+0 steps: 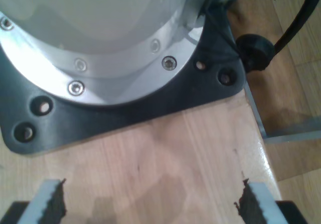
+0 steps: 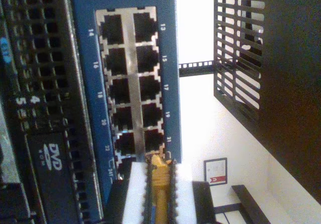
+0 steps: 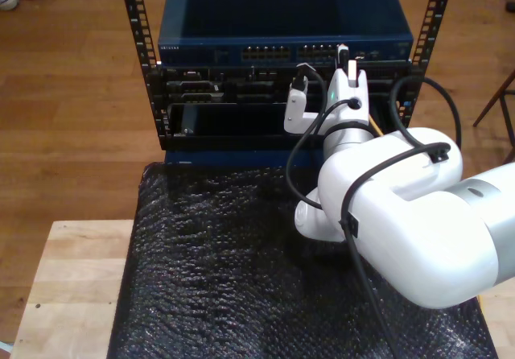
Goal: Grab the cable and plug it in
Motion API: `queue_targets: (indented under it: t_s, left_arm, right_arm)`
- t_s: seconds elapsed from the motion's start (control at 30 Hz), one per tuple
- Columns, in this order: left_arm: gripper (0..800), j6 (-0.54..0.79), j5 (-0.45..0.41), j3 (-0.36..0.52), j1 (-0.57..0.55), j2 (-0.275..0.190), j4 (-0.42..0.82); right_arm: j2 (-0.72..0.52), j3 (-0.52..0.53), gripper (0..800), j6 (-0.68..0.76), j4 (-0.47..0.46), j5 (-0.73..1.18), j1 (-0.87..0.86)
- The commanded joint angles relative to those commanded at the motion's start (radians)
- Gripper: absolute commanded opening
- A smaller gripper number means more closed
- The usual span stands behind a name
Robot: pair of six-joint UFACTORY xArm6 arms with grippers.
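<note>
Light wooden tabletop (image 3: 72,278), black bubbled mat (image 3: 217,278) spread across it, black base plate (image 1: 130,108) bolted on the wood just ahead of my first gripper's open fingers (image 1: 50,201)

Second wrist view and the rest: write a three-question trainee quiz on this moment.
1. True or false: my second tool is shut on the cable.
2. The cable's plug sits at which device? A) the blue switch B) the DVD drive
3. Fill in: my first tool hangs open over a ____ surface.

Key: 1 true; 2 A; 3 wooden.
</note>
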Motion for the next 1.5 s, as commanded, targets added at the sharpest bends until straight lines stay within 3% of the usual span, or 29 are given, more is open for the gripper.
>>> queue_targets:
  t_s: [0.1,0.3,0.87,0.97,1.1,1.23,1.43,1.5]
  left_arm:
    - [800,0.0,0.0,0.0,0.0,-0.002,0.0]
    - [800,0.0,0.0,0.0,0.0,0.0,0.0]
    - [800,0.0,0.0,0.002,0.0,0.0,0.0]
    - [800,0.0,0.0,0.002,0.0,-0.002,0.0]
    - [800,0.0,0.0,0.0,0.0,-0.002,0.0]
    - [800,0.0,0.0,0.002,0.0,-0.002,0.0]
    - [800,0.0,0.0,0.0,0.0,-0.002,0.0]
    - [800,0.0,0.0,0.002,0.0,-0.002,0.0]
  right_arm:
    - [0.0,0.006,168,0.002,-0.02,0.006,0.002]
    - [-0.02,0.028,203,0.002,-0.023,0.009,0.018]
    - [-0.339,0.35,337,0.002,-0.026,0.176,0.018]
    - [-0.427,0.404,415,0.002,-0.046,0.265,0.011]
    - [-0.542,0.466,448,0.0,-0.083,0.391,-0.014]
    - [-0.669,0.525,565,0.0,-0.112,0.529,-0.061]
    - [-0.79,0.545,727,0.0,-0.213,0.829,-0.175]
    - [-0.822,0.545,737,-0.002,-0.233,0.913,-0.227]
